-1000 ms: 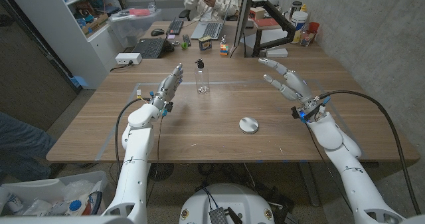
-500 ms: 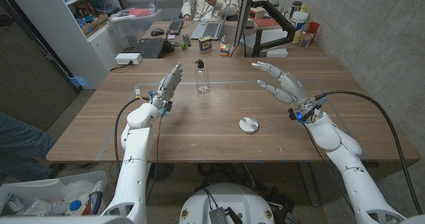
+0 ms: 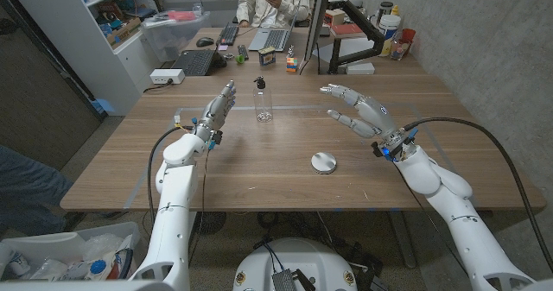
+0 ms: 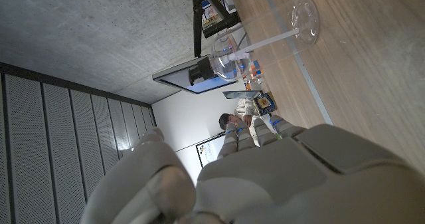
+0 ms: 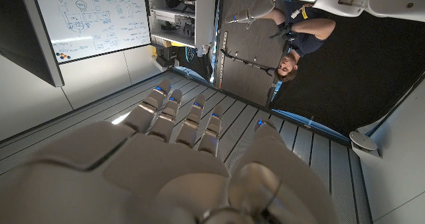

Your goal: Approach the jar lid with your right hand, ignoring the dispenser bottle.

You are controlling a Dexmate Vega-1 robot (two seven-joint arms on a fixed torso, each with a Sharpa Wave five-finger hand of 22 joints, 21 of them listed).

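Note:
The round silver jar lid (image 3: 324, 162) lies flat on the wooden table (image 3: 259, 179), right of the middle. My right hand (image 3: 359, 111) hovers behind and to the right of the lid, well above it. Its fingers are spread, reach toward picture left and hold nothing. The clear dispenser bottle (image 3: 263, 101) with a black pump stands farther back near the middle. My left hand (image 3: 218, 114) is raised left of the bottle, fingers straight, holding nothing. The left wrist view looks past my left hand (image 4: 279, 177) at the bottle (image 4: 229, 54). The right wrist view has my right hand (image 5: 179, 164) in front of a whiteboard.
A person (image 3: 272, 2) sits behind the table's far edge at a desk with laptops and keyboards. A monitor arm and jars (image 3: 389, 23) stand at the back right. A cable (image 3: 484, 136) runs along my right arm. Bare wood surrounds the lid.
My right hand has swung to the left and a little forward, its fingers turning leftward over the table behind the lid. The left arm, lid and bottle have not moved.

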